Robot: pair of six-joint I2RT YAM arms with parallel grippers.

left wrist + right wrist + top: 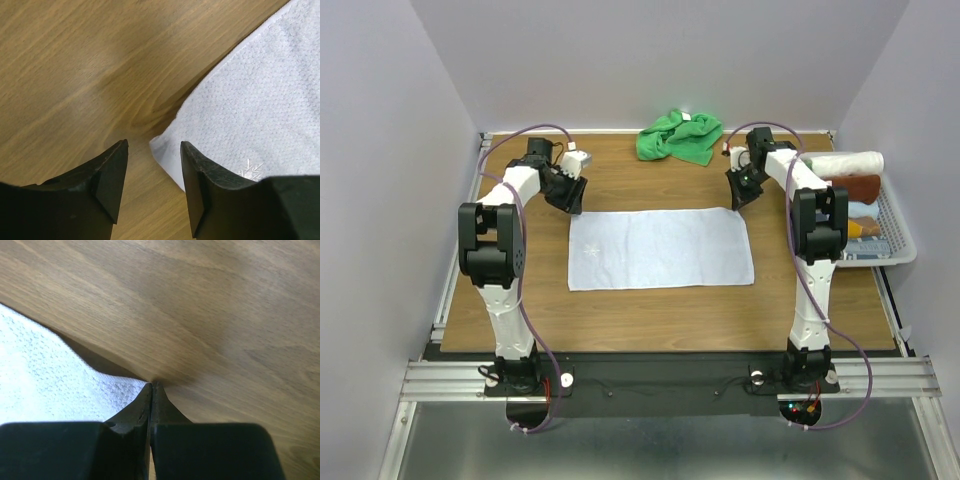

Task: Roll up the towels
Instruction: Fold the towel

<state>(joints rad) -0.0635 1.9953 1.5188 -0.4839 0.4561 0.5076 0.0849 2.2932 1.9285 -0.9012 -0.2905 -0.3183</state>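
Pale towel [660, 249] outside basket [905, 240] of rolls [845, 163]

The top camera sits high above the near edge of the table [660, 310] and looks down and forward. It is far, so the whole table fits in. The left wrist camera looks down past the left end effector [153, 145], very close to the far left corner of the white towel [260, 100]. The right wrist camera looks past the right end effector [151, 386] and is equally close to the towel's far right corner. All three views share this towel and the table wood.
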